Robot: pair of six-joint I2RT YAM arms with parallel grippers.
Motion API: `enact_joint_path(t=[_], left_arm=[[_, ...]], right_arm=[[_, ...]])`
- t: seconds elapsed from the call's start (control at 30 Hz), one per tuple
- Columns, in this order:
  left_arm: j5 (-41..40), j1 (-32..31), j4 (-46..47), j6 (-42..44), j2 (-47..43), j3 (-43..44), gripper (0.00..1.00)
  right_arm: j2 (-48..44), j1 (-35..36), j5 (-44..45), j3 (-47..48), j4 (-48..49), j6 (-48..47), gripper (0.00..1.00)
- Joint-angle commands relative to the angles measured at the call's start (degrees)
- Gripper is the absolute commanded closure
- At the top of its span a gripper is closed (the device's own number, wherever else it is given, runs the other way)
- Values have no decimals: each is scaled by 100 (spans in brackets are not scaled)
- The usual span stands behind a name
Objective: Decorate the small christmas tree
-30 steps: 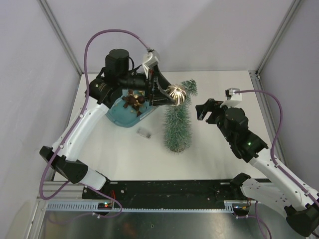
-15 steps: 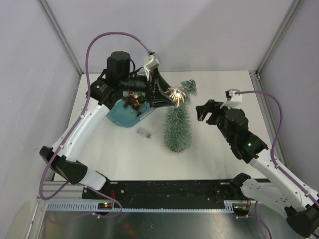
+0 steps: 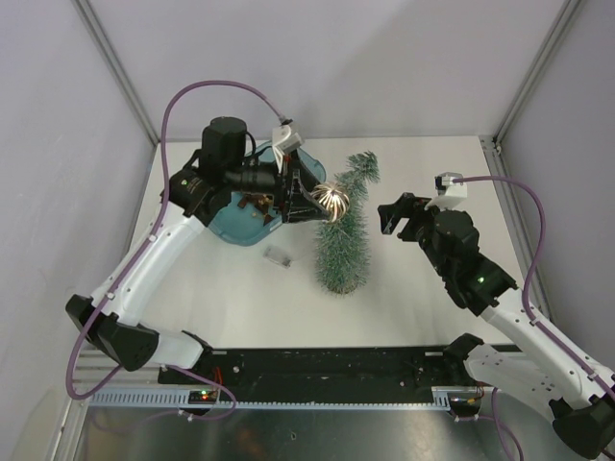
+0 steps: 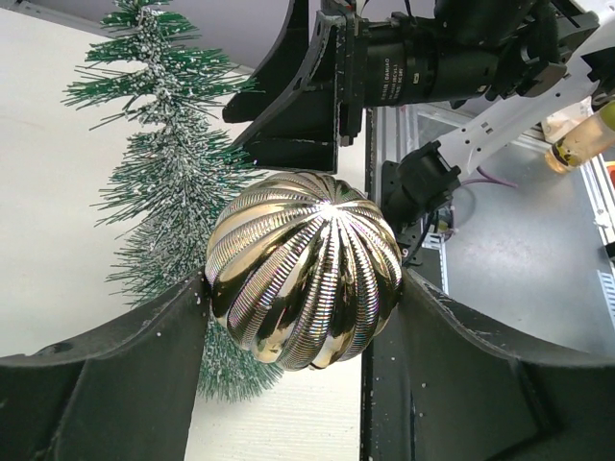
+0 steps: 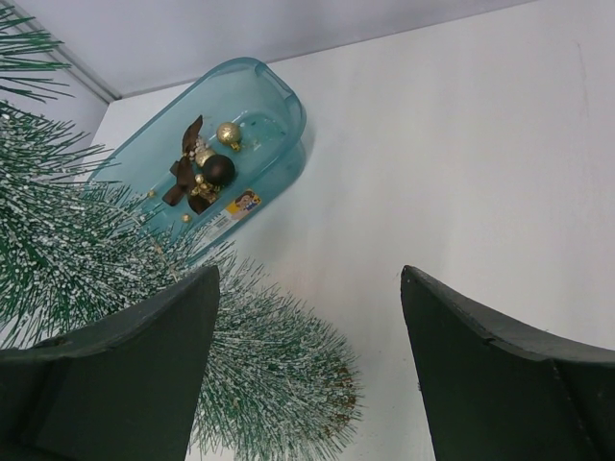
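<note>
The small christmas tree [image 3: 344,235], frosted green with a bent tip, stands mid-table; it also shows in the left wrist view [image 4: 168,192] and the right wrist view [image 5: 86,259]. My left gripper [image 3: 325,204] is shut on a ribbed gold bauble [image 3: 332,202], held in the air near the tree's upper left side; in the left wrist view the bauble [image 4: 306,269] fills the space between the jaws. My right gripper [image 3: 396,213] is open and empty, just right of the tree. The teal tub [image 3: 245,211] holds a brown star ornament [image 5: 187,173], a gold bauble [image 5: 229,134] and a dark bauble [image 5: 219,169].
A small clear plastic piece [image 3: 280,255] lies on the table in front of the tub. The white table [image 3: 423,307] is bounded by grey walls at the back and sides, with a black rail along the near edge.
My left gripper has carried the gold bauble down and slightly left. The right arm has not moved.
</note>
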Motion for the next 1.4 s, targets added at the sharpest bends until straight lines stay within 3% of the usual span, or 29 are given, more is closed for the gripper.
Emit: enact_joint_path(t=[0.0,0.13,0.3,1.37], left_arm=[[-99,39,97,113,-153,124,36],[-223,170,100,118,-195,206,48],[-386,454,98,98,-300,441,52],[8,595,324,47,-202,-379,52]], right_arm=[[-102,-18,47,1,181,32,19],[-134,-24,64,-3,133,27,20],[-147,-22,69,-15,141,19,20],[594,-213,-719,-16,1343,213,20]])
